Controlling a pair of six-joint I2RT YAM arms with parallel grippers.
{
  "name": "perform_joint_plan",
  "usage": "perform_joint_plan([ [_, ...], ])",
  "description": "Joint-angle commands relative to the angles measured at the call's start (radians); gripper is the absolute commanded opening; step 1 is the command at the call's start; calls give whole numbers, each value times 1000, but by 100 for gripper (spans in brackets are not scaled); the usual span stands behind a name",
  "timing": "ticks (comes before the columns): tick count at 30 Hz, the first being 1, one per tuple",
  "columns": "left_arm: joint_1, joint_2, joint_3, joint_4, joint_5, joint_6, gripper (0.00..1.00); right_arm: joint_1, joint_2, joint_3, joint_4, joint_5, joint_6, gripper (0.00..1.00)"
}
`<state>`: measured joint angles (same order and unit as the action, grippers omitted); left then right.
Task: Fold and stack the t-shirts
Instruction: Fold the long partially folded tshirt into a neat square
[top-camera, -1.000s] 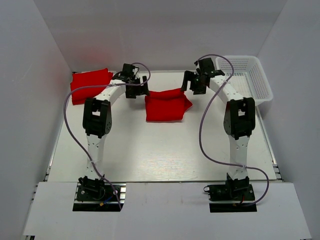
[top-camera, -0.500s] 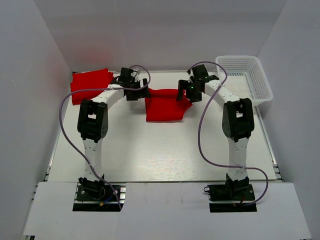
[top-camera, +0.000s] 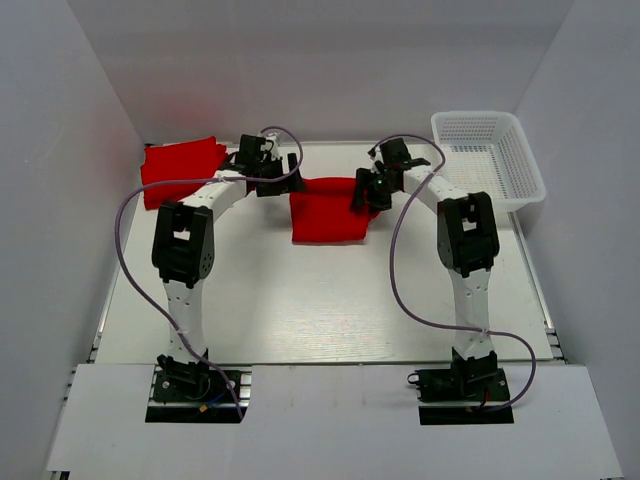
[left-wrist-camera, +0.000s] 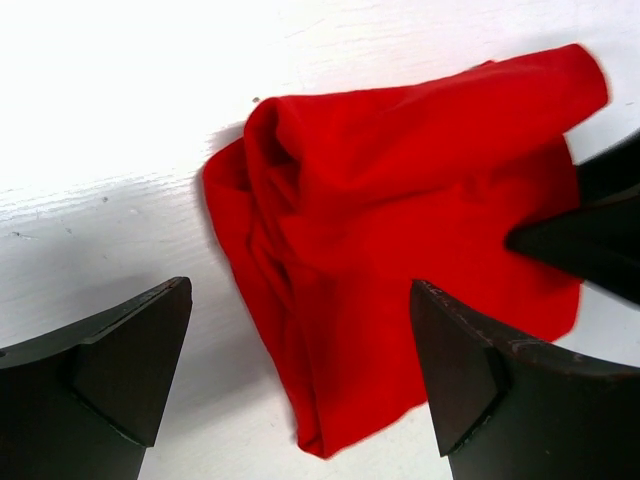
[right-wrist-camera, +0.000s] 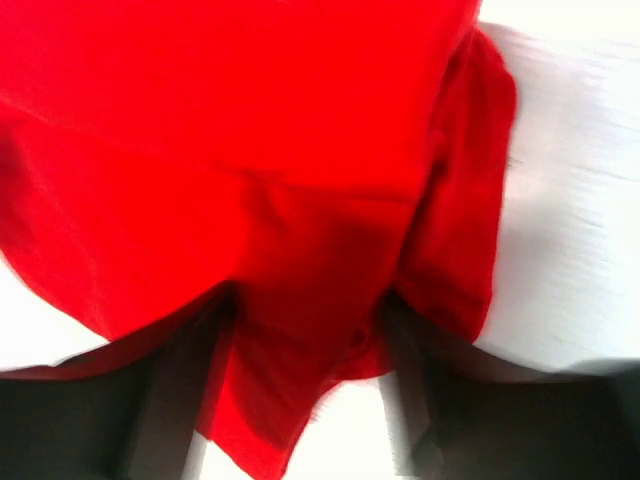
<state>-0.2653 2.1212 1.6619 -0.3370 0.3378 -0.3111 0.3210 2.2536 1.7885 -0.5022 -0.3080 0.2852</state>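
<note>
A loosely folded red t-shirt (top-camera: 328, 212) lies at the middle back of the table. A second red t-shirt (top-camera: 180, 170) lies folded at the back left. My left gripper (top-camera: 276, 176) is open just above the middle shirt's left back corner; in the left wrist view (left-wrist-camera: 300, 290) its fingers stand wide apart over the shirt's bunched edge (left-wrist-camera: 300, 330). My right gripper (top-camera: 367, 190) is at the shirt's right back corner. In the blurred right wrist view (right-wrist-camera: 308, 300) its fingers straddle a fold of the red cloth (right-wrist-camera: 300, 250) with a gap between them.
A white mesh basket (top-camera: 497, 160) stands at the back right. White walls close in the table on the left, back and right. The right arm's dark finger (left-wrist-camera: 590, 235) shows at the right edge of the left wrist view.
The right gripper has moved left and down from near the basket onto the shirt's right corner. The left gripper has risen slightly at the shirt's left corner.
</note>
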Motion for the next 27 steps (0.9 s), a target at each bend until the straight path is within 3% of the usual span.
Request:
perform_joint_plan([
  [1, -12, 40, 39, -22, 9, 18, 100, 1, 24, 3, 74, -103, 17, 57],
  [6, -12, 97, 68, -65, -33, 29, 100, 1, 26, -63, 227, -313, 61, 21],
  [7, -12, 106, 68, -65, -33, 29, 100, 0, 26, -84, 249, -338, 71, 0],
  [10, -12, 106, 46, -43, -42, 29, 100, -6, 6, -155, 432, -440, 129, 0],
  [13, -12, 117, 36, -43, -33, 29, 93, -13, -12, -199, 608, -558, 207, 0],
  [18, -3, 117, 25, -45, -34, 29, 80, -14, 6, -182, 568, -568, 200, 0],
  [20, -3, 103, -3, -56, -34, 29, 69, -13, -5, -186, 524, -468, 128, 3],
  [22, -3, 80, -40, -45, -34, 29, 64, -14, -37, -175, 409, -344, 92, 13],
  [25, -3, 57, -74, -19, -8, 41, 57, -13, -60, -152, 321, -290, 36, 40],
  [27, -3, 57, -86, -10, 4, 41, 43, -11, -66, -135, 279, -289, 7, 62],
])
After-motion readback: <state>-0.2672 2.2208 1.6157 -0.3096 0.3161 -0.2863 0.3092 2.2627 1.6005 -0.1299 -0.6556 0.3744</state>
